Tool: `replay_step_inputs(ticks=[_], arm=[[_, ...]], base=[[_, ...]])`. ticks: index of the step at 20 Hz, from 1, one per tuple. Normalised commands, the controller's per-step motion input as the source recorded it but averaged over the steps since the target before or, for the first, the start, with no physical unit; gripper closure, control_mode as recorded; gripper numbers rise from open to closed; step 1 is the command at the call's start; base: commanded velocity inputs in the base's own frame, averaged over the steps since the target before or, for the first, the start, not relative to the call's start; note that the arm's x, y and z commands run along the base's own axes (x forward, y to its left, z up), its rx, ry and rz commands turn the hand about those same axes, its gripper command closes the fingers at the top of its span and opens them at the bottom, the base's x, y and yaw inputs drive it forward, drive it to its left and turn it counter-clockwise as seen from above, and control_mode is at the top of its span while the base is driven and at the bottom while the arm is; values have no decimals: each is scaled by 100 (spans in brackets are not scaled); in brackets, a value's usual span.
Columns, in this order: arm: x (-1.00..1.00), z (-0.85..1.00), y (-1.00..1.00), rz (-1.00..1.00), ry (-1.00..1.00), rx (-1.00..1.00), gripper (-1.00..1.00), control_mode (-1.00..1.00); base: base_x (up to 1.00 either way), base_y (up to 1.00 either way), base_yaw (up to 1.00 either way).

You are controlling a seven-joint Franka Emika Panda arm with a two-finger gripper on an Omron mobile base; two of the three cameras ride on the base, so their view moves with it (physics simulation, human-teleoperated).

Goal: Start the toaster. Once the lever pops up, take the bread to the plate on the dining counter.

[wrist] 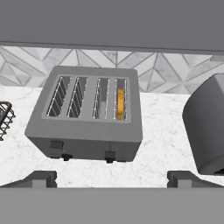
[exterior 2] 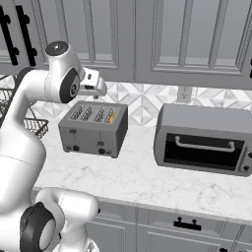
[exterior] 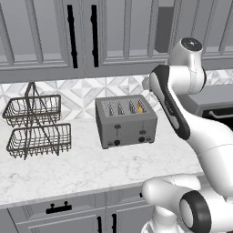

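Gripper (wrist: 112, 177) spread wide, holding nothing, hovering above and in front of toaster (wrist: 87, 116). Bread (wrist: 120, 104) sunk in rightmost slot. Toaster on marble bench (exterior: 91, 168).

No legible text, label, brand, number or sign appears in any of the three views. The boxy grey metal four-slot toaster (exterior: 126, 121) has a plain front: its black slider levers and black knobs carry no readable markings. The grey countertop oven with a dark glass door (exterior 2: 204, 140) bears no visible lettering or dial figures at this resolution. The grey panelled wall cabinets (exterior: 45, 36) and the white marble worktop (exterior: 82, 168) are likewise unmarked.
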Motion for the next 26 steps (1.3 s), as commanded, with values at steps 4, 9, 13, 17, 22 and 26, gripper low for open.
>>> replay_step_inputs(ticks=[4,9,13,17,22,26], arm=[[0,0,0,0,0,0,-100,-100],[0,0,0,0,0,0,-100,-100],[0,0,0,0,0,0,-100,-100],[0,0,0,0,0,0,-100,-100],[0,0,0,0,0,0,-100,-100],[0,0,0,0,0,0,-100,-100]], base=[[0,0,0],[0,0,0],[0,0,0],[0,0,0],[0,0,0],[0,0,0]])
